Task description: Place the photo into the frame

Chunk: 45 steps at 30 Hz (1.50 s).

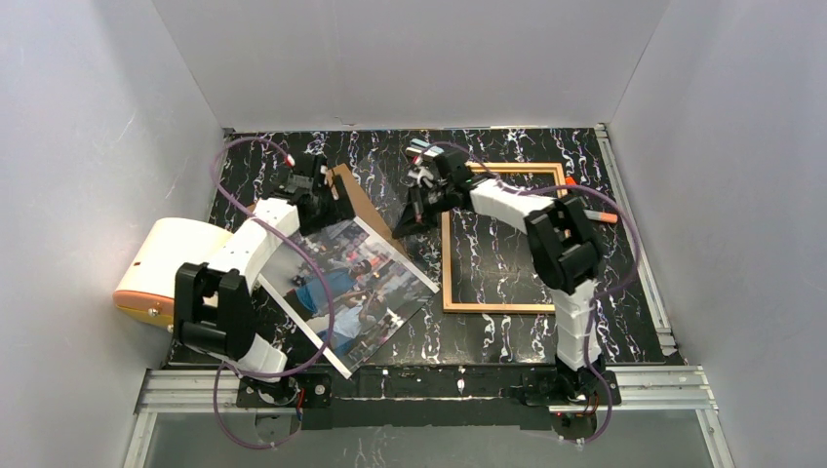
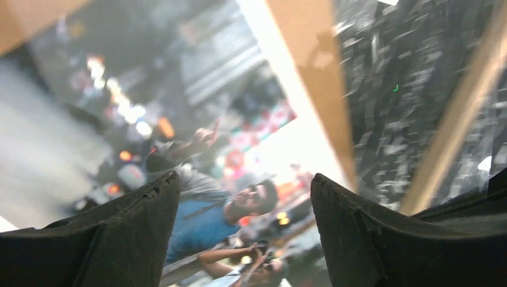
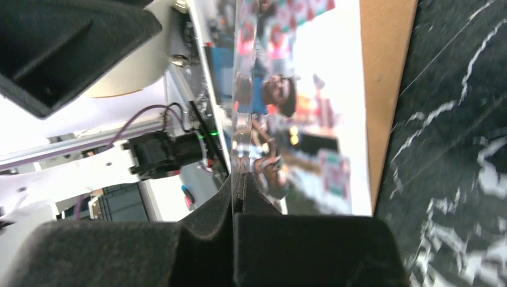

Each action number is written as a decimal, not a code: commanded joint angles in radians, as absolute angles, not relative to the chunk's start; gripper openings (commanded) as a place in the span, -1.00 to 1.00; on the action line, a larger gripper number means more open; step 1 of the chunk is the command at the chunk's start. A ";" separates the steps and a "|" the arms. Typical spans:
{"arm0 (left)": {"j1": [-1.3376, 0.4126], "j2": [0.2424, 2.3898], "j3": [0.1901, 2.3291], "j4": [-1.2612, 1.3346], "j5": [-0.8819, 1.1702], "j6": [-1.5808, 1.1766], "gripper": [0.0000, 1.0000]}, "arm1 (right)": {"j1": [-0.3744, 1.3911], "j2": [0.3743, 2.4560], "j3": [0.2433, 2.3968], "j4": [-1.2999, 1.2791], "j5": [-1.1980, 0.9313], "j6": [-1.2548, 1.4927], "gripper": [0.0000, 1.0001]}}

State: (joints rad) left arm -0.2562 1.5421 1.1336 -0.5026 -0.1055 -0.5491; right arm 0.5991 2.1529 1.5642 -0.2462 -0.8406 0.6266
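The photo [image 1: 361, 283], a glossy street print with a man in blue, lies skewed on the black marble table, left of centre. Its far edge rests over a brown backing board [image 1: 363, 200]. My left gripper [image 1: 322, 195] hovers open over the photo's far left part; in the left wrist view the photo [image 2: 203, 227] shows between the spread fingers [image 2: 245, 179]. My right gripper [image 1: 405, 222] is at the photo's far right corner. In the right wrist view its jaws [image 3: 236, 179] are shut on a clear sheet's thin edge [image 3: 281, 95]. The light-wood frame [image 1: 497, 308] lies flat to the right, nothing inside it.
A cream and orange rounded object [image 1: 161, 268] sits off the table's left edge by the left arm. White walls close in the back and both sides. The brown board [image 3: 385, 89] borders the photo, and the frame's wood strip [image 2: 460, 119] crosses the left wrist view.
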 commanded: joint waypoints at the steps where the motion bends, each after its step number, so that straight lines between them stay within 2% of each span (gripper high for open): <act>1: -0.252 1.459 1.270 -0.587 -0.028 -0.511 0.62 | 0.513 1.921 1.470 -0.082 -0.887 0.726 -0.97; 8: -0.253 1.439 1.316 -0.577 0.073 -0.518 0.82 | 0.344 1.726 1.291 -0.084 -0.924 0.719 -0.97; 18: -0.268 1.517 1.234 -0.470 0.252 -0.572 0.83 | 0.040 1.614 1.125 -0.381 -0.932 0.414 -0.97; 22: -0.298 1.607 1.238 -0.443 0.308 -0.589 0.73 | -0.051 1.634 1.124 -0.483 -0.841 0.250 -0.97; 29: -0.363 1.776 1.328 -0.401 0.340 -0.591 0.57 | -0.134 1.687 1.187 -0.592 -0.736 0.153 -0.97; 40: -0.413 1.975 1.420 -0.275 0.396 -0.665 0.47 | -0.141 1.654 1.268 -0.667 -0.489 0.129 -0.97; 45: -0.461 2.042 1.464 -0.235 0.389 -0.675 0.41 | -0.142 1.623 1.251 -0.677 -0.505 0.118 -0.97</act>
